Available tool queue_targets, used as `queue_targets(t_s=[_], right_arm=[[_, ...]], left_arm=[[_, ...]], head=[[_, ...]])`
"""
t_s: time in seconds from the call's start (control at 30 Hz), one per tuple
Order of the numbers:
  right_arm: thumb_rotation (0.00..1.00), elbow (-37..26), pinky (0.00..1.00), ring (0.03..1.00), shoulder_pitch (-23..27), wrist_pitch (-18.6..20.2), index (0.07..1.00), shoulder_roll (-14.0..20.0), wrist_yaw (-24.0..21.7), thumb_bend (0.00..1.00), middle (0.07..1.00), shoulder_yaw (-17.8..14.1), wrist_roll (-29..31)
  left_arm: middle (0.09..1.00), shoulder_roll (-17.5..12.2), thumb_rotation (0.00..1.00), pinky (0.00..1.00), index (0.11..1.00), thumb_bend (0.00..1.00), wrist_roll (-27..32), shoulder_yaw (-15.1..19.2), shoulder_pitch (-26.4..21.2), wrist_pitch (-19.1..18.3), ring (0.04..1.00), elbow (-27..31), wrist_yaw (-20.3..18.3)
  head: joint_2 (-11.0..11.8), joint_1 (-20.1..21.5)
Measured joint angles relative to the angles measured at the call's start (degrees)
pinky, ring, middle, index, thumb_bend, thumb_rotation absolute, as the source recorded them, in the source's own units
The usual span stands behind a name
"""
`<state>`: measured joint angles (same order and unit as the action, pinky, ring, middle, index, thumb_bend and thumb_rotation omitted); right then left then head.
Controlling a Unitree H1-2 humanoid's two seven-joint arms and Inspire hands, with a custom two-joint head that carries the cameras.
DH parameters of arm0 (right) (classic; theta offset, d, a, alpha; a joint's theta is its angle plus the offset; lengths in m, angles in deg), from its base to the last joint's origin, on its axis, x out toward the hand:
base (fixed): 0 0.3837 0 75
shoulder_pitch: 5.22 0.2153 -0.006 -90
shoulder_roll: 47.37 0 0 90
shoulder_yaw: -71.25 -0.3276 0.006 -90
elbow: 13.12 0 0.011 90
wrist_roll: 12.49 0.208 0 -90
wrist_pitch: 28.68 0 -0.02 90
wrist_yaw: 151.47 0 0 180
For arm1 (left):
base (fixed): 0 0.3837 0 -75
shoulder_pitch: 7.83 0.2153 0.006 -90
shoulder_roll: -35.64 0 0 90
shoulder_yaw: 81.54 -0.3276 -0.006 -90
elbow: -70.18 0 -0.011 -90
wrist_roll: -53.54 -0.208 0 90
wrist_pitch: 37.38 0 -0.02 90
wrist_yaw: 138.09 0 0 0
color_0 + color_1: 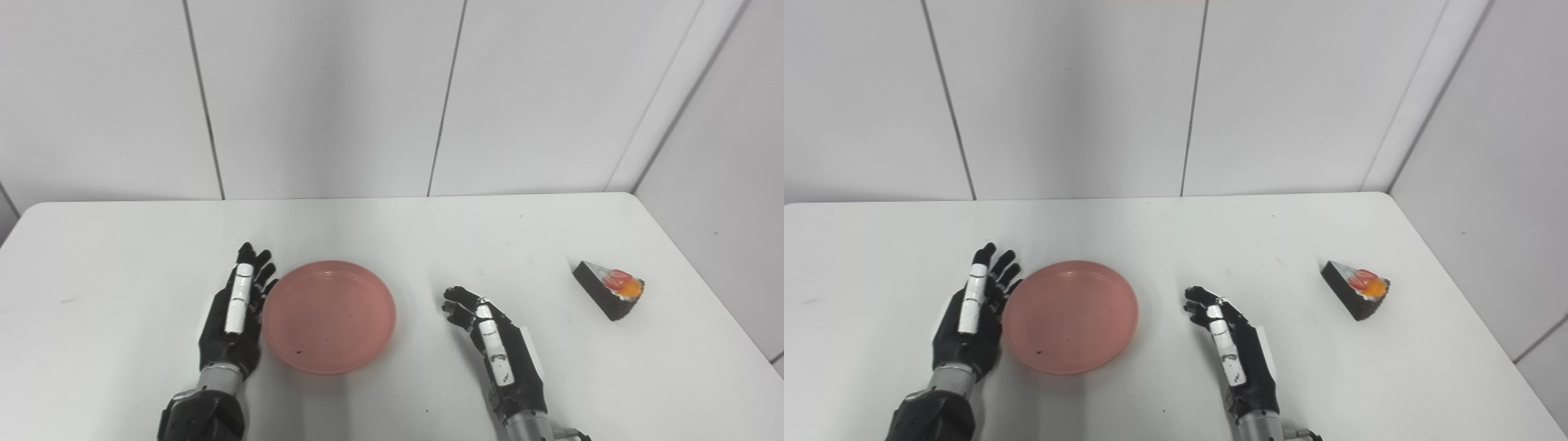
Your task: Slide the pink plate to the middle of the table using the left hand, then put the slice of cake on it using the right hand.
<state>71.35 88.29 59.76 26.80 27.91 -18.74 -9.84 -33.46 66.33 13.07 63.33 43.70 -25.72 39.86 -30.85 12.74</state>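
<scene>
Pink plate point(329, 316) beside spread left hand point(236, 315) | right hand point(497, 352) empty, fingers apart | cake slice point(609, 288) far right

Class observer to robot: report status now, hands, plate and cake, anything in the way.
Left hand open, against pink plate rim. Right hand part shut, holding nothing. Slice of cake far right on table, untouched. Right hand between plate and cake.

Two black robot arms enter from bottom edge. Left hand point(236, 318), lower left of centre, is raised w/ fingers straight, slightly apart, pointing up-frame, holding nothing. Right hand point(496, 346), lower right of centre, is on edge, fingers loosely curled toward upper left, also empty.
</scene>
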Motion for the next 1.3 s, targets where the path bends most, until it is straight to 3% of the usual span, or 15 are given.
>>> queue_targets(t_s=[0.3,0.5,0.63,0.9,0.97,1.07,1.17,1.3], right_arm=[[0.92,0.66,0.8,0.77,0.02,0.0,0.704,-0.9,0.96,0.76,0.779,0.55,-1.67],[0.92,1.47,0.81,0.784,0.05,-0.61,0.759,-0.65,1.14,0.67,0.801,0.93,-3.34],[0.94,3.23,0.78,0.782,0.07,-5.44,0.775,0.25,2.57,0.67,0.803,1.45,-8.83],[0.85,2.03,0.72,0.792,2.37,-15.84,0.788,2.62,8.97,0.71,0.827,1.35,-23.41],[0.94,1.88,0.74,0.826,3.89,-17.7,0.786,3.86,10.93,0.74,0.85,0.67,-27.6],[0.97,2.96,0.72,0.842,6.84,-19.67,0.79,7.23,14.47,0.75,0.879,-1.29,-33.3],[0.94,2.02,0.71,0.856,8.33,-18.6,0.816,9.83,15.08,0.71,0.895,-3.12,-36.4],[0.95,-4.52,0.68,0.832,8.77,-11.97,0.824,10.48,13.16,0.72,0.886,-3.46,-42.08]], left_arm=[[0.925,-1.05,0.72,0.9,0.997,0.77,1.29,-0.16,-0.25,2.71,0.924,-2.04,-2.25],[0.925,-1.04,0.74,0.91,0.998,0.76,1.31,-0.08,-0.49,4.76,0.924,-3.48,-2.73],[0.937,-1.08,0.76,0.91,1.0,0.73,1.19,-0.2,-0.49,5.74,0.93,-3.9,-2.76],[0.944,-1.28,0.77,0.92,1.0,0.72,0.88,-0.6,-0.42,5.78,0.932,-3.89,-2.76],[0.936,-1.27,0.76,0.91,1.0,0.74,0.76,-0.68,-0.42,5.96,0.928,-4.03,-2.76],[0.936,-1.27,0.76,0.91,1.0,0.75,-0.05,-0.88,-0.42,6.2,0.93,-4.21,-2.76],[0.937,-1.27,0.77,0.92,1.0,0.75,-0.06,-0.86,-0.37,6.2,0.933,-4.2,-2.75],[0.933,-1.23,0.77,0.91,1.0,0.75,-0.1,-0.86,-0.35,6.2,0.931,-4.21,-2.72]], head=[[1.05,2.55],[1.49,2.37],[2.02,2.37],[3.16,2.29],[3.34,2.02],[3.43,1.85],[3.52,1.76],[3.52,1.85]])
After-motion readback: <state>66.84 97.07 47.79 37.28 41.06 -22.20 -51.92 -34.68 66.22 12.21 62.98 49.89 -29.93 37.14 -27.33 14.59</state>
